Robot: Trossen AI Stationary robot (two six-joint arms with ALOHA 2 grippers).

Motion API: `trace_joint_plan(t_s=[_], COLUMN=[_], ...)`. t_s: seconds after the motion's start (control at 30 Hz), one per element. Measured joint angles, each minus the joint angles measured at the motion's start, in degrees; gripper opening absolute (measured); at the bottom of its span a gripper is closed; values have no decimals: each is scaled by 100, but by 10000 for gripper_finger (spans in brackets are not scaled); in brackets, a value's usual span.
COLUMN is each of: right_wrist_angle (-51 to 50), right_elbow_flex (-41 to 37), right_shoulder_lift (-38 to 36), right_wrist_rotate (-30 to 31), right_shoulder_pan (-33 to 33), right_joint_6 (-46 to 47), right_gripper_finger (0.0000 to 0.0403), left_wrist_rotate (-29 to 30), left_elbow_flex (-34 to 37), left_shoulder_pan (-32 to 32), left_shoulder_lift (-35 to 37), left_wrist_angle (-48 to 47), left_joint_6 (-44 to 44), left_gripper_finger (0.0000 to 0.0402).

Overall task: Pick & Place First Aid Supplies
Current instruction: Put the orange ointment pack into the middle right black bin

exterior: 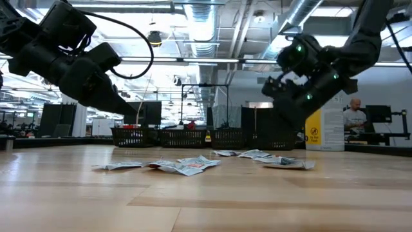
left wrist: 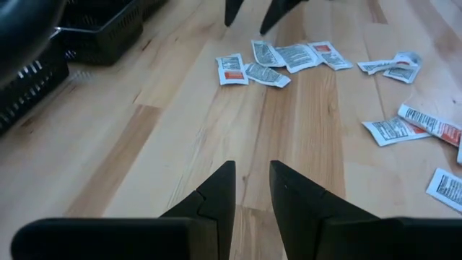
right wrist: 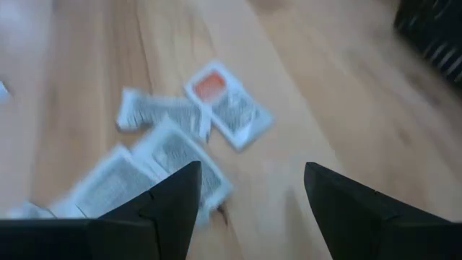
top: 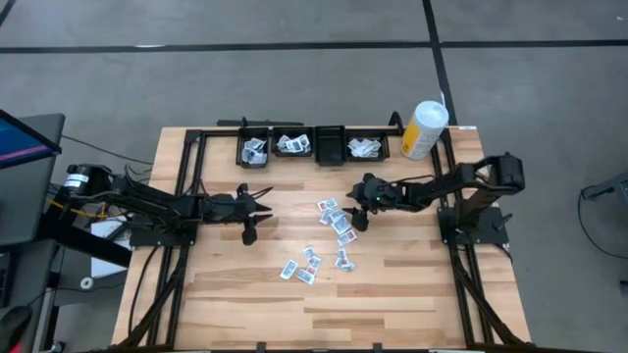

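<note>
The right gripper [top: 359, 208] hangs just right of centre in the high view, fingers spread wide with nothing between them, right over the upper end of the scattered packets [top: 332, 222]. Those first aid supplies lie flat on the wooden table [top: 412, 284] in a loose trail running from centre down toward lower left, with more already sitting in the row of black bins [top: 312, 145] along the top edge. The packet with the orange patch [right wrist: 229, 105] lies against a neighbour, its long axis slanting across the boards. The others beside it overlap, so I'd worry the fingers pinch two at once, or skid a thin flat packet along the wood instead of lifting it. The left gripper [top: 249, 209] waits left of centre, fingers slightly parted, empty. A white-and-yellow canister [top: 424, 129] stands at upper right.
</note>
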State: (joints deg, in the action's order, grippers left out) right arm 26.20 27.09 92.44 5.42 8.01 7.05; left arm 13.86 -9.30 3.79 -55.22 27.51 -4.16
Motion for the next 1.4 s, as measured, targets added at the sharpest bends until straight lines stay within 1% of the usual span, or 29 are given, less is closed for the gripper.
trace_joint_plan(t_s=[0.17,0.47,0.7,1.0,1.13,1.27,1.4], right_wrist_angle=[12,12,165,191,199,213,213], right_elbow_flex=[2,4,4,7,7,7,7], right_shoulder_lift=[287,280,276,276,276,274,274], right_wrist_rotate=[-32,-154,-358,-434,-620,-793,-842], right_shoulder_pan=[0,-2,-7,-9,-11,-11,37], right_joint_6=[-144,-151,-202,-183,-81,356,574], right_gripper_finger=[240,233,203,142,120,114,121], left_wrist_rotate=[-17,-26,-23,-23,-21,-21,-21], left_elbow_flex=[0,0,0,0,0,0,0], left_shoulder_pan=[0,0,0,0,0,0,0], left_shoulder_lift=[0,0,0,0,0,0,0], left_wrist_angle=[2,32,44,46,46,46,46], left_joint_6=[-94,-125,-116,-105,-105,-105,-105], left_gripper_finger=[88,88,88,88,88,88,88])
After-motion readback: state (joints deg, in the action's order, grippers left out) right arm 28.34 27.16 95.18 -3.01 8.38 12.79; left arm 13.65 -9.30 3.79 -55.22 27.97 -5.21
